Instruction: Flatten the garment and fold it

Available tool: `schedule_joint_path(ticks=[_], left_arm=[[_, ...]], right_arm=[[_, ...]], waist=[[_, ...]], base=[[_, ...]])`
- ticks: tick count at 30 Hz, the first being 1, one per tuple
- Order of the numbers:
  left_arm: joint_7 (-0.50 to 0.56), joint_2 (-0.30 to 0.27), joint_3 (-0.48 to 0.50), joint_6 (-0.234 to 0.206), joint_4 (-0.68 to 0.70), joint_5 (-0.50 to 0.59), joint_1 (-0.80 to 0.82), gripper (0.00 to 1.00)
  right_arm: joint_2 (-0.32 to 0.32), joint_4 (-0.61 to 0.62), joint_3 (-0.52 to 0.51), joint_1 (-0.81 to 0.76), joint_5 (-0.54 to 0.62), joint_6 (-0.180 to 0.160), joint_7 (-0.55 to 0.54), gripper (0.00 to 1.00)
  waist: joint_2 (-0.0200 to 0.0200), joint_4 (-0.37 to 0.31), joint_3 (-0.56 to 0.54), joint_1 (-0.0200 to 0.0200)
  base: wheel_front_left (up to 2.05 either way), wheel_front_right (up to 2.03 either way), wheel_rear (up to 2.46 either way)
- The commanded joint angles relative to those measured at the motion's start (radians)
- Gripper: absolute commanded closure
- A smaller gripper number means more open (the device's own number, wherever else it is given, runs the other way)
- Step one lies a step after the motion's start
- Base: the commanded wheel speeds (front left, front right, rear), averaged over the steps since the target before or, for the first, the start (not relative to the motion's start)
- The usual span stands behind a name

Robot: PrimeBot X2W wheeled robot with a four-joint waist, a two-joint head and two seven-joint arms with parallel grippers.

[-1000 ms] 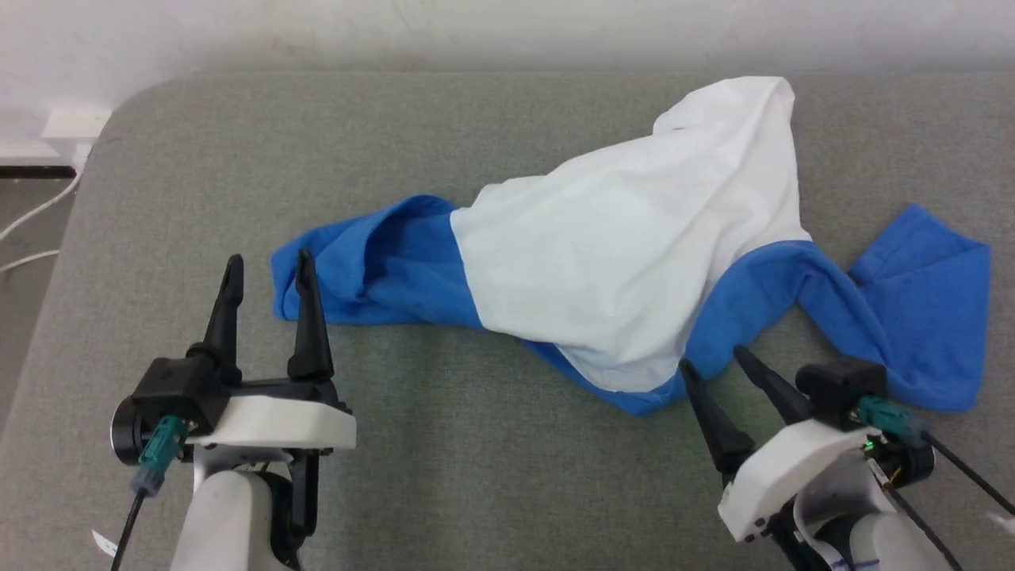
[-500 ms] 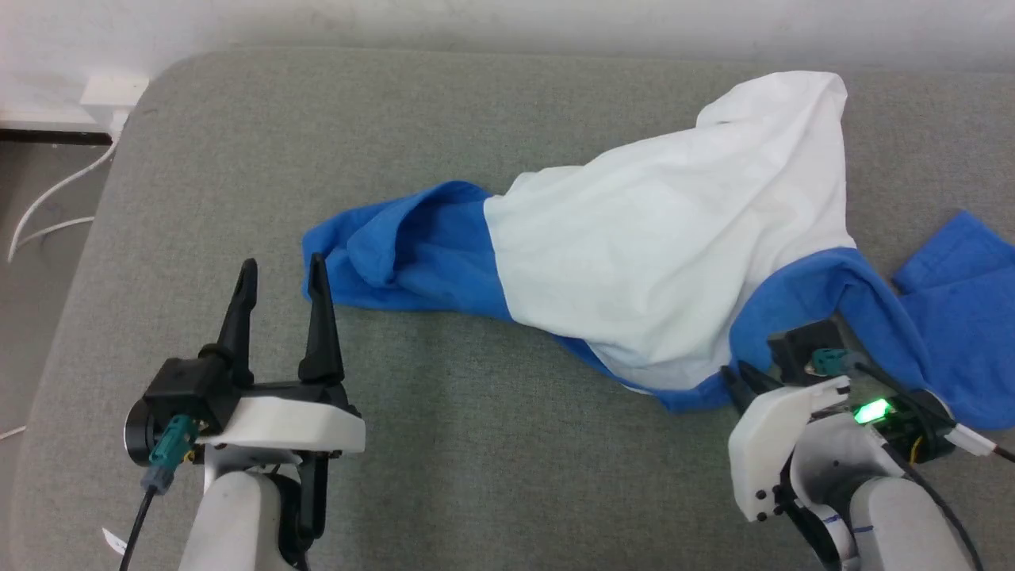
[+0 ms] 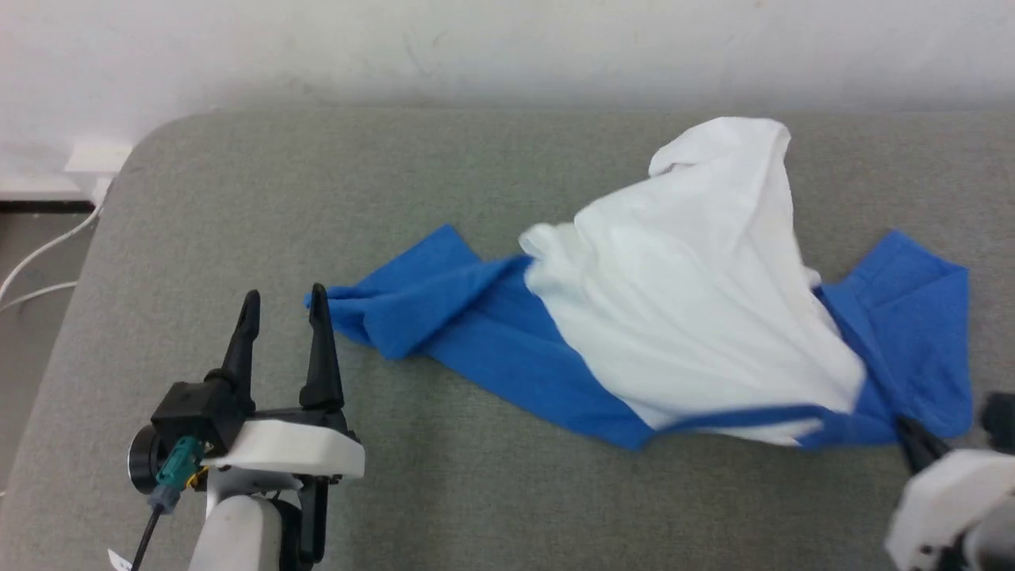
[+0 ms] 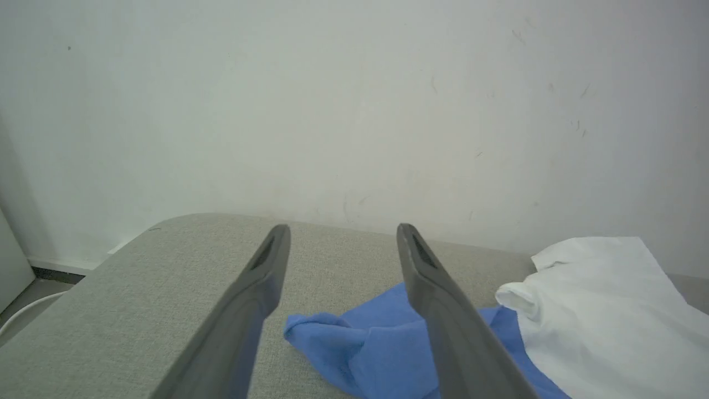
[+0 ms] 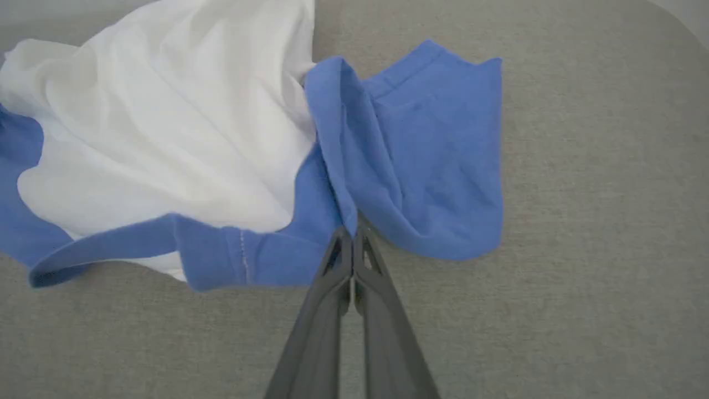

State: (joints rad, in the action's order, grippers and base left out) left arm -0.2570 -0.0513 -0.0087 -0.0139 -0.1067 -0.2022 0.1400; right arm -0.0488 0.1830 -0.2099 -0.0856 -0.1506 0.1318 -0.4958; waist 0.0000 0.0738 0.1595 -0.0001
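right wrist view shows right hand (image 5: 350, 235) clamped on the crumpled soft white-and-blue T-shirt (image 5: 166, 144); head view, left hand (image 3: 284, 297) fingers apart

Right end effector (image 5: 351, 237) now pinched shut on garment (image 3: 682, 317) (blue fold); it dragged, reshaped.

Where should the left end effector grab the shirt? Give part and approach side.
Grip the bunched end of the blue sleeve, coming from the near left, where the open left end effector is. Its folds stand up off the grey cushion, offering an edge. The right end effector pinches the shirt opposite, so pulling apart probably flattens it.
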Motion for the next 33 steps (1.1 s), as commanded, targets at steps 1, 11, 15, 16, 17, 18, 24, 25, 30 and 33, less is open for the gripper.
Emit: schedule_joint_path(ticks=[1, 11, 15, 16, 17, 18, 24, 25, 30, 33], left_arm=[[-0.005, 0.001, 0.001, 0.001, 0.000, 0.005, -0.011, 0.00], [-0.005, 0.001, -0.003, 0.012, -0.006, 0.008, -0.011, 0.00], [-0.005, 0.001, -0.025, 0.025, -0.024, 0.009, -0.010, 0.00], [-0.005, 0.001, -0.038, 0.031, -0.033, 0.009, -0.010, 0.00], [-0.005, 0.001, -0.055, 0.038, -0.045, 0.008, -0.010, 0.00], [0.001, 0.001, -0.078, 0.046, -0.061, 0.006, -0.011, 0.00], [0.193, 0.001, -0.239, 0.069, -0.149, -0.064, 0.006, 0.00], [0.235, 0.001, -0.261, 0.060, -0.159, -0.087, 0.011, 0.00], [0.408, 0.001, -0.335, -0.009, -0.187, -0.175, 0.049, 0.00], [0.499, 0.001, -0.353, -0.040, -0.211, -0.188, 0.075, 0.00]], right_arm=[[-0.001, 0.019, -0.027, -0.020, 0.005, -0.001, -0.013, 1.00], [-0.001, -0.074, -0.159, -0.035, -0.007, -0.001, 0.048, 0.00], [-0.001, -0.106, -0.115, -0.010, -0.009, -0.001, 0.266, 0.00], [-0.001, -0.111, -0.101, -0.005, -0.010, -0.001, 0.314, 0.00], [-0.001, -0.118, -0.090, -0.001, -0.012, -0.001, 0.355, 0.00], [-0.001, -0.123, -0.082, 0.003, -0.011, -0.001, 0.389, 0.00], [-0.001, -0.143, -0.048, 0.027, -0.013, -0.001, 0.472, 0.00], [-0.001, -0.144, -0.044, 0.030, -0.015, -0.001, 0.475, 0.00], [-0.001, -0.148, -0.015, 0.042, -0.026, -0.001, 0.472, 0.00], [-0.001, -0.145, 0.002, 0.054, -0.029, -0.001, 0.472, 0.00]], waist=[[0.0000, -0.026, -0.023, 0.0001], [0.0000, -0.060, -0.024, 0.0001], [0.0000, -0.063, -0.026, 0.0001], [0.0000, -0.064, -0.027, 0.0001], [0.0000, -0.064, -0.028, 0.0001], [0.0000, -0.064, -0.029, 0.0001], [0.0000, -0.071, -0.030, 0.0001], [0.0000, -0.073, -0.027, 0.0001], [0.0000, -0.088, -0.009, 0.0001], [0.0000, -0.103, 0.006, 0.0001]], base=[[0.00, 0.00, 0.00], [0.00, 0.00, 0.00], [0.00, 0.00, 0.00], [0.00, 0.00, 0.00], [0.00, 0.00, 0.00], [0.00, 0.00, 0.00], [0.00, 0.00, 0.00], [0.00, 0.00, 0.00], [0.00, 0.00, 0.00], [0.00, 0.00, 0.00]])
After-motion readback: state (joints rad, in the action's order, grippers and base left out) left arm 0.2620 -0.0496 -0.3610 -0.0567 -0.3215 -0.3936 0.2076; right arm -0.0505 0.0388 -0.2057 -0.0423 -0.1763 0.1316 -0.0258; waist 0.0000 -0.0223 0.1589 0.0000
